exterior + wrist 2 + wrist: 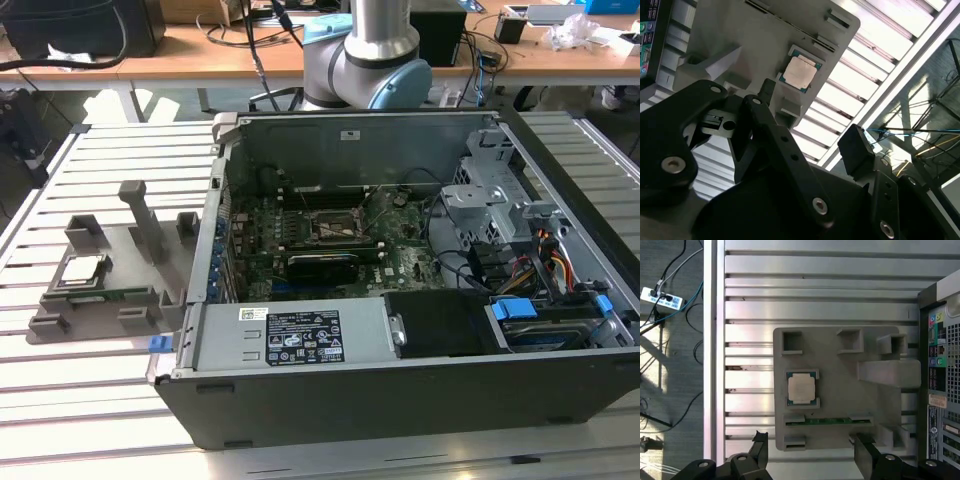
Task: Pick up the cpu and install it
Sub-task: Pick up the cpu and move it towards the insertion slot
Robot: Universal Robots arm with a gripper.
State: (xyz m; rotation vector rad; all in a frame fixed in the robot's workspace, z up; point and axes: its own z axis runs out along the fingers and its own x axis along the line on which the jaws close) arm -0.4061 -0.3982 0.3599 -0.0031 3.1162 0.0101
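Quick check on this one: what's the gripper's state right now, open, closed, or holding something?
Gripper: open, holding nothing; the cpu lies on the grey tray.

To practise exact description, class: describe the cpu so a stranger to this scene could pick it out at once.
At the exterior view's left of the open computer case lies a grey plastic tray. The cpu sits in a recess of it: a flat silver square with a thin green edge, unlike the narrow green strip beside it.
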